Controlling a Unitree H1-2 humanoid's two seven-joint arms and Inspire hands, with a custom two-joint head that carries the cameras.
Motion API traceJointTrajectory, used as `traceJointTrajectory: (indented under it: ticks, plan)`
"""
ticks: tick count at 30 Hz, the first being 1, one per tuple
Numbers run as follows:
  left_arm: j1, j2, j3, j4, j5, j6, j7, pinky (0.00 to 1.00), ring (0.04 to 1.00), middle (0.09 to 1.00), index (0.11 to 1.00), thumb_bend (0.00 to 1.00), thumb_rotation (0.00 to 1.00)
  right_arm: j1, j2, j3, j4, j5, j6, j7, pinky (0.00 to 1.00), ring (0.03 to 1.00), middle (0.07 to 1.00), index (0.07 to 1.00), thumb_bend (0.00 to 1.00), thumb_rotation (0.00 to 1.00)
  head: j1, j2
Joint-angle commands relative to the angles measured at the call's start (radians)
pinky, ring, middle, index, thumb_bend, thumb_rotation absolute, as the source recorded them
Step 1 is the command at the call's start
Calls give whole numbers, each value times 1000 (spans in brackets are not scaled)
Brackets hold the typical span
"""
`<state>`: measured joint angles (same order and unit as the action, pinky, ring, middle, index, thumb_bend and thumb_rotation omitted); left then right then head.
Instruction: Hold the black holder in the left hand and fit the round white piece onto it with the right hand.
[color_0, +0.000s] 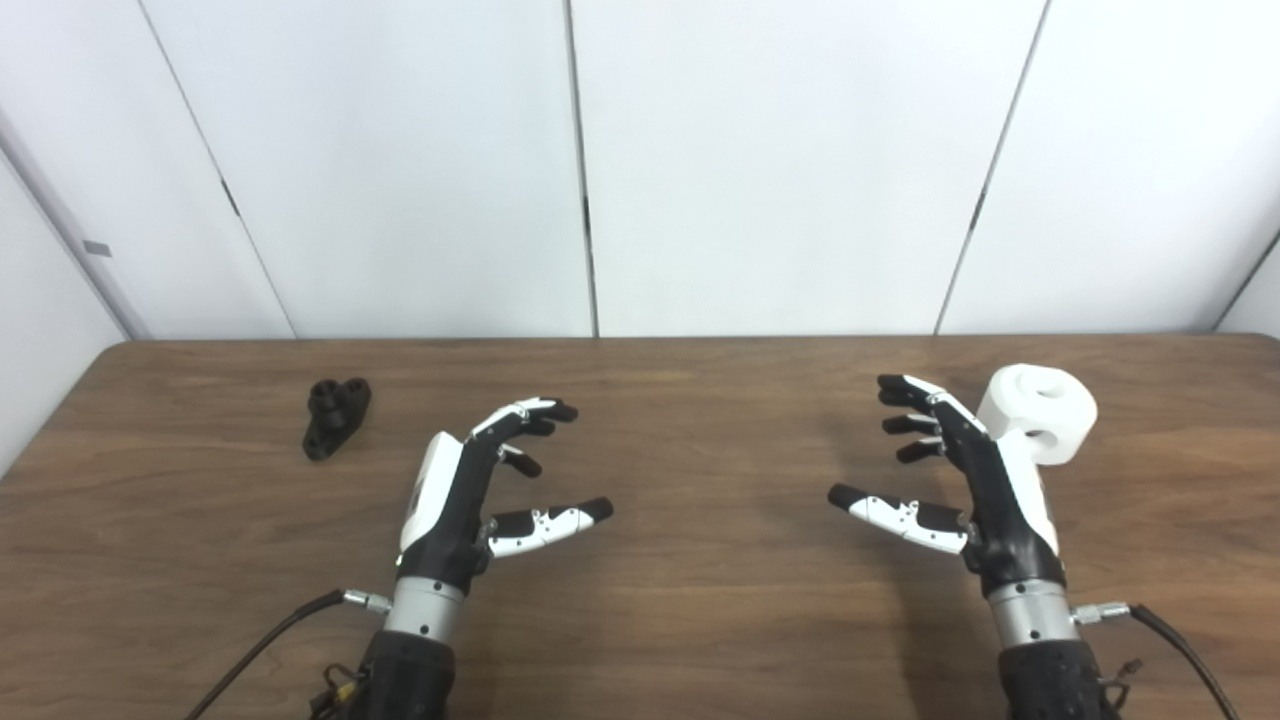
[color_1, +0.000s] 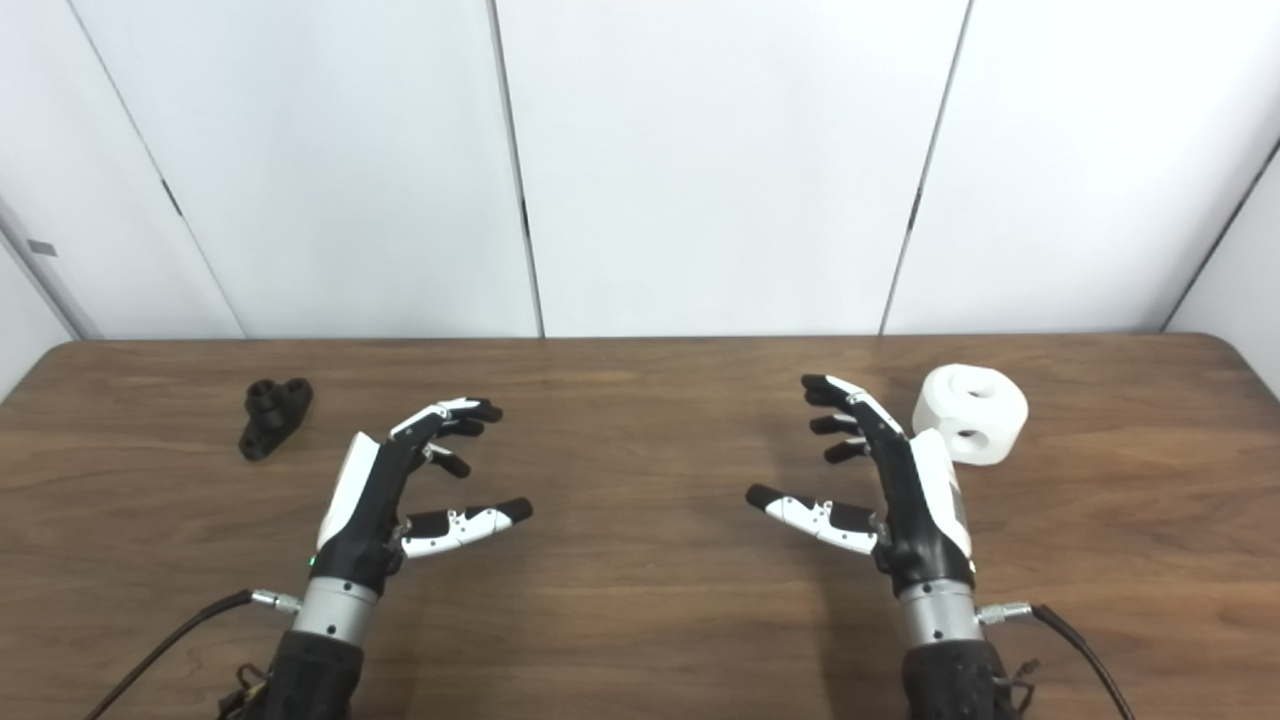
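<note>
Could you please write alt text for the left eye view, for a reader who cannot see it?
Two robot hands, the left hand and right hand, are open above a brown wooden table, holding nothing. A small black holder lies far left; a round white piece sits just beyond the right hand.

Black holder (color_0: 336, 417) left of left hand (color_0: 470, 490); white round piece (color_0: 1040, 412) beside right hand (color_0: 960, 480); hands black-white; table (color_0: 700, 600) brown woodgrain; wall (color_0: 760, 160) white.

Both hands, left hand (color_0: 455, 490) and right hand (color_0: 985, 480), spread empty; black holder (color_0: 337, 417) far left.
</note>
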<state>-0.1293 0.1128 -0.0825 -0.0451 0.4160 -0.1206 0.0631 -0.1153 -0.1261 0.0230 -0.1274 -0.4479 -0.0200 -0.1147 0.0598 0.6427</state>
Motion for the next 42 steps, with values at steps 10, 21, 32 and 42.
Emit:
traceJointTrajectory:
  ticks: [10,21,32,42]
  plan:
    - [-27,-2,3,-18,-14,-22,11,534,747,800,691,826,164,-34,-12,-5,-20,6,-41,-16,565,697,776,781,650,250,9,-1]
    - [-36,-27,-21,8,16,-31,30,544,740,783,692,820,205,-31,-47,-24,-10,34,-57,-10,563,699,786,793,623,233,180,-24]
    - [-48,-58,-53,57,79,-39,72,559,734,779,688,821,214,-28,-81,-52,16,116,-80,4,572,701,782,787,619,213,322,-82]
    - [-51,-66,-67,101,113,-53,121,568,725,762,689,789,223,-30,-101,-57,47,135,-124,8,579,710,792,792,588,25,381,-141]
